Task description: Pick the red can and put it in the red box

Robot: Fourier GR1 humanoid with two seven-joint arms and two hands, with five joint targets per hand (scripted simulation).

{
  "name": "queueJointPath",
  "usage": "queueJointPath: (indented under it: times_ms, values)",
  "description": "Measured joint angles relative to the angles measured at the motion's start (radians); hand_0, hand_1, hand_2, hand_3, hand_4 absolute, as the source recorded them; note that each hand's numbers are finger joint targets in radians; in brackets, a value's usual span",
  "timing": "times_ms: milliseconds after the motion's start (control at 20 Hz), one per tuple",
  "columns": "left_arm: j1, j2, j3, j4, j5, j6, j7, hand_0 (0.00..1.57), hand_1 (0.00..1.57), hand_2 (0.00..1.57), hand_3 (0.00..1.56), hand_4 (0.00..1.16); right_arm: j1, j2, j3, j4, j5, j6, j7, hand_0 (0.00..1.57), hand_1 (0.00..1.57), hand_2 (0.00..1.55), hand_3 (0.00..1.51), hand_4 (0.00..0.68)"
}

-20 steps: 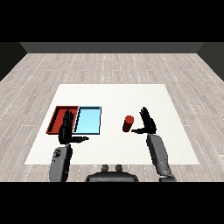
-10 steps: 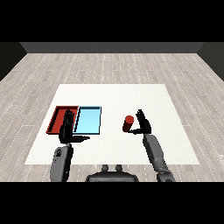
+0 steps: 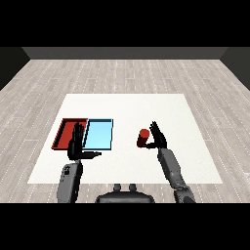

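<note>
Your robot's left hand [image 3: 76, 145] is raised above the desk's near left part, palm upright, fingers straight and pointing away from you, thumb stretched out sideways toward the right. It holds nothing. Its fingertips overlap the red tray close to its far edge as you look down on it; whether they touch the trays cannot be told. The grey left forearm [image 3: 70, 180] rises from the lower left corner of the view.

Moving right, the red tray [image 3: 65, 132] lies on the left half of the desk, its long side running away from you. Nothing is seen inside it. The light blue tray [image 3: 99, 135] lies touching its right side, and nothing is seen inside it either.

Further right, just past the desk's middle, the red can [image 3: 143, 138] stands upright on the desk, well apart from both trays. Your right hand [image 3: 157, 137] is just beside the can on its right. The fingers are extended upward and spread, not curled round the can, and the thumb reaches toward it. Whether the hand touches the can cannot be told. The grey right forearm [image 3: 170, 167] slants in from the lower right.

Underneath everything is the white desk [image 3: 127, 105], roughly square. It stands on a floor of pale grey wooden planks [image 3: 122, 73], bounded at the far end by a dark wall [image 3: 124, 52].
</note>
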Motion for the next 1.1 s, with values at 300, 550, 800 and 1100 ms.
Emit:
queueJointPath:
  times_ms: [300,550,800,1100]
  values:
    - [0.003,0.008,-0.003,-0.003,0.002,0.004,-0.002,0.00,0.00,0.00,0.00,0.00,-0.049,0.014,-0.006,0.085,-0.004,0.007,-0.040,0.00,0.00,0.00,0.00,0.000]
    - [0.011,0.026,0.018,0.000,0.027,-0.025,-0.010,0.00,0.00,0.00,0.00,0.00,-0.071,0.032,0.012,0.075,-0.007,-0.018,-0.014,0.00,0.00,0.00,0.00,0.000]
    - [0.029,0.021,0.016,0.006,0.025,-0.029,-0.037,0.00,0.00,0.00,0.00,0.00,-0.118,0.036,0.010,0.148,-0.010,-0.018,-0.036,0.00,0.00,0.00,0.00,0.000]
    - [0.025,0.017,0.014,0.019,0.013,-0.022,-0.051,0.00,0.00,0.00,0.00,0.00,-0.151,0.042,0.049,0.208,-0.038,-0.044,-0.063,0.00,0.00,0.00,0.00,0.000]
